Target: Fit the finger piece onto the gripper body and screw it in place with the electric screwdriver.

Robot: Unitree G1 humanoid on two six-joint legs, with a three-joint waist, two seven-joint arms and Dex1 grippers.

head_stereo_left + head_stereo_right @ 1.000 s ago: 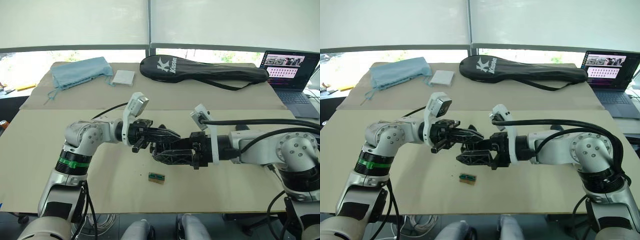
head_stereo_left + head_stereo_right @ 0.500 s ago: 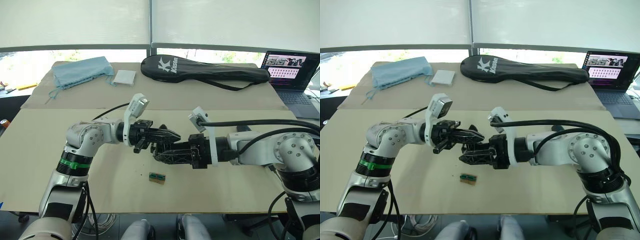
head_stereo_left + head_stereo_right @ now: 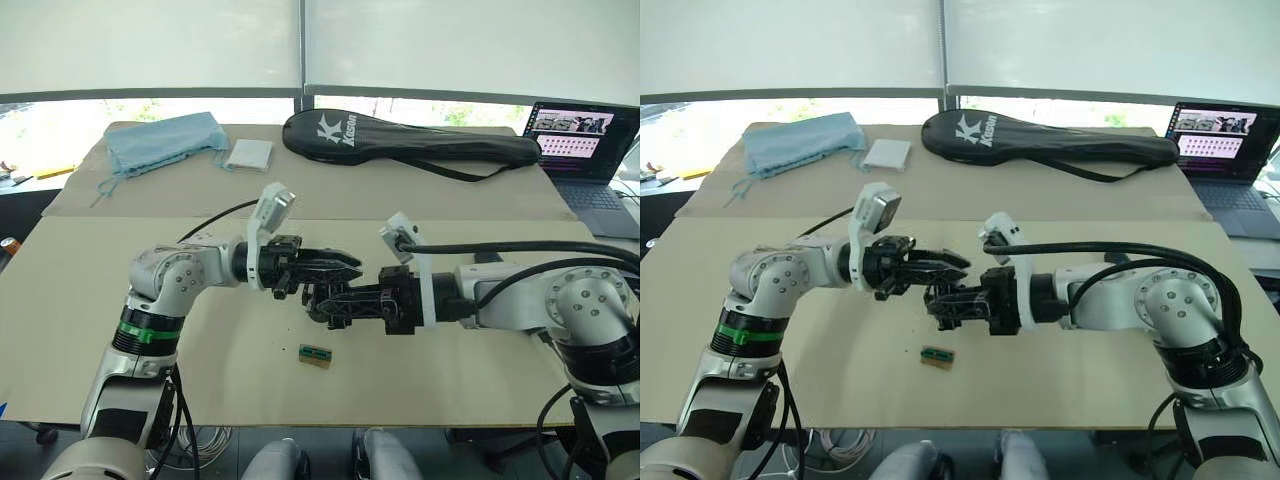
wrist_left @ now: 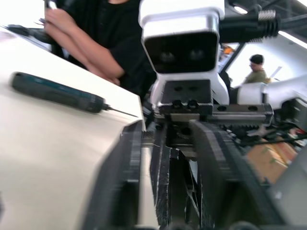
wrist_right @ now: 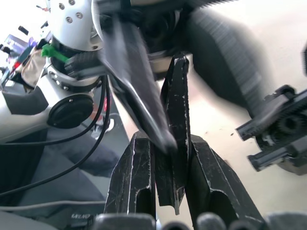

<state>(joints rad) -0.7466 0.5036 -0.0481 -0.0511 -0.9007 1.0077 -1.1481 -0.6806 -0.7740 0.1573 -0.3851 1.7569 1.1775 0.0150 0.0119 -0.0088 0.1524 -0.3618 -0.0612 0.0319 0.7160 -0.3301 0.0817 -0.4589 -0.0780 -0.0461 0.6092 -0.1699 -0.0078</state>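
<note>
Both arms meet above the middle of the tan tabletop (image 3: 80, 300). The right gripper (image 5: 165, 158) has its fingers pinching a flat black tapered part, the finger piece (image 5: 175, 120), which stands up between them. The left gripper (image 3: 335, 265) has its fingers spread, one on each side of the right gripper's tips and the finger piece. The electric screwdriver (image 4: 57, 93) lies flat on the tabletop near its edge, with a person in a black top (image 4: 115, 43) just beyond it. A small green-and-tan block (image 3: 314, 356) lies on the tabletop just near of the grippers. On the far side lie a black racket bag (image 3: 400, 137), a blue cloth (image 3: 160, 142) and, at far right, a laptop (image 3: 585, 150).
</note>
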